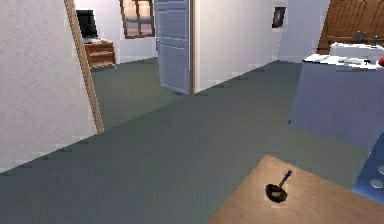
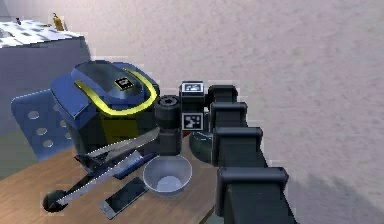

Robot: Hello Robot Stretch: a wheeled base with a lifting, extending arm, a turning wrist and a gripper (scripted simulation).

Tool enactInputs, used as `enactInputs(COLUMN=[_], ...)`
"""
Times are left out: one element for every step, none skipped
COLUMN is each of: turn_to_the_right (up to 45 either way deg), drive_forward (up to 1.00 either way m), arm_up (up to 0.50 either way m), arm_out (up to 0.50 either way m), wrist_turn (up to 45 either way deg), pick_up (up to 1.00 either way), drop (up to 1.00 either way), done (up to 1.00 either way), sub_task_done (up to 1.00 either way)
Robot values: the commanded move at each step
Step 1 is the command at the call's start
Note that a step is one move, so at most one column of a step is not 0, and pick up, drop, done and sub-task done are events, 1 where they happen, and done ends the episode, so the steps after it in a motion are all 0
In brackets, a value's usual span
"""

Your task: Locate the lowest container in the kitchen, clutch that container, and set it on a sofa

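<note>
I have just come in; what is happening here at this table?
The robot stands at a wooden table, its arm stretched out over it. The gripper is near a grey bowl and a blue and yellow bag; whether it holds anything cannot be told. A small black pan lies on the table too.

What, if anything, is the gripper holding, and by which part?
It cannot be told: the gripper ends among things lying on the wooden table, a grey bowl close by.
</note>
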Motion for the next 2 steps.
enactInputs(turn_to_the_right=[0.0, 0.0], drive_forward=[0.00, 0.00], arm_up=[0.00, 0.00], arm_out=[0.00, 0.00], wrist_turn=[45.0, 27.0], pick_up=[0.00, 0.00], drop=[0.00, 0.00], done=[0.00, 0.00], sub_task_done=[0.00, 0.00])
